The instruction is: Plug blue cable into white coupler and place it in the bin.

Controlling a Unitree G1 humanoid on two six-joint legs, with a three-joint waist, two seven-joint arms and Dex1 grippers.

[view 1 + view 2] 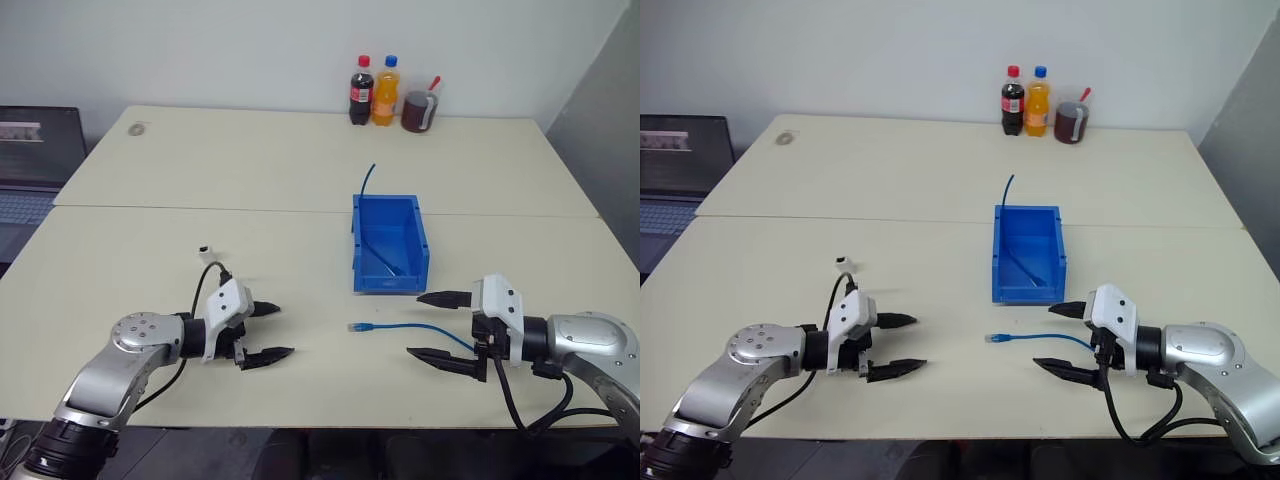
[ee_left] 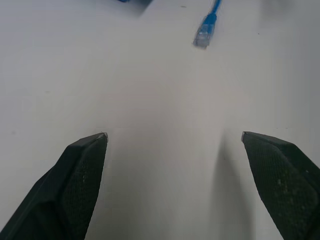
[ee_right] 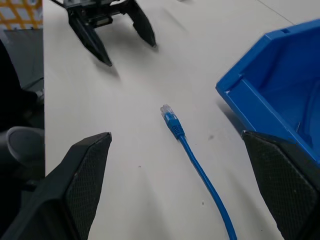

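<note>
The blue cable (image 1: pixel 405 327) lies on the table in front of the bin (image 1: pixel 390 245), its plug (image 1: pixel 355 327) pointing left. In the right wrist view the blue cable (image 3: pixel 197 165) runs along the tabletop between my fingers, with nothing gripping it. My right gripper (image 1: pixel 414 325) stands open just right of the plug, above the cable. Further left, my left gripper (image 1: pixel 283 330) is open and empty, pointing right toward the plug (image 2: pixel 205 31). The white coupler (image 1: pixel 204 247) sits on the table behind my left hand. The bin's corner (image 3: pixel 280 95) is close by my right gripper.
A darker blue thin cable (image 1: pixel 368 182) lies in the bin and sticks up over its far wall. Two bottles (image 1: pixel 373 91) and a mug (image 1: pixel 419 111) stand at the table's far edge. A laptop (image 1: pixel 30 160) sits off the table's left side.
</note>
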